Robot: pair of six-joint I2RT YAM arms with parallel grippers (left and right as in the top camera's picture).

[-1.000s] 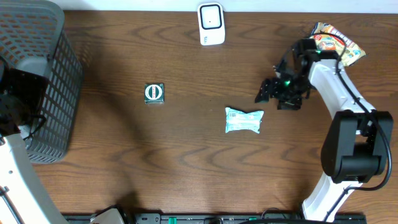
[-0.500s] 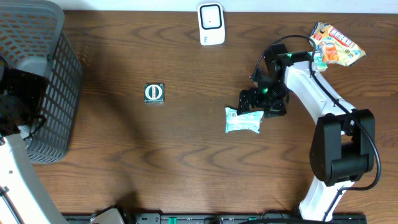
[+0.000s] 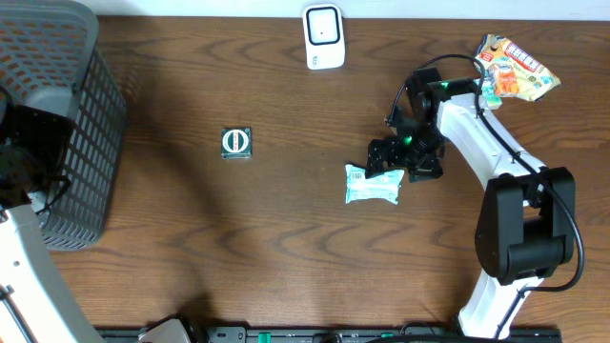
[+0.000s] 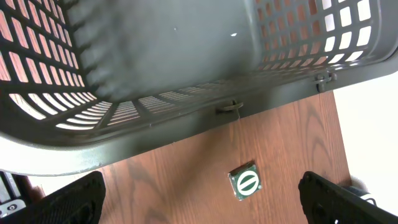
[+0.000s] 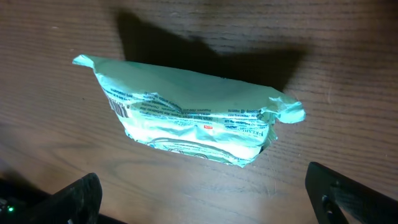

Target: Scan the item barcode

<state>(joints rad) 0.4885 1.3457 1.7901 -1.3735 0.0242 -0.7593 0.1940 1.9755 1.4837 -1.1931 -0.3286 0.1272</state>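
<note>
Both open: right gripper (image 3: 385, 160) just above the packet (image 3: 373, 185), left gripper (image 4: 202, 193) by the basket (image 4: 155, 121); packet not lifted, scan not yet done.

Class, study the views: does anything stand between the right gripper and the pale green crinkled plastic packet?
Nothing visible does. The right gripper hangs open directly over the pale green crinkled plastic packet, which lies on the brown wooden table.

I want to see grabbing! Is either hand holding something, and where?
Nothing is held. The right gripper hangs open over the green packet; the left gripper is open.
</note>
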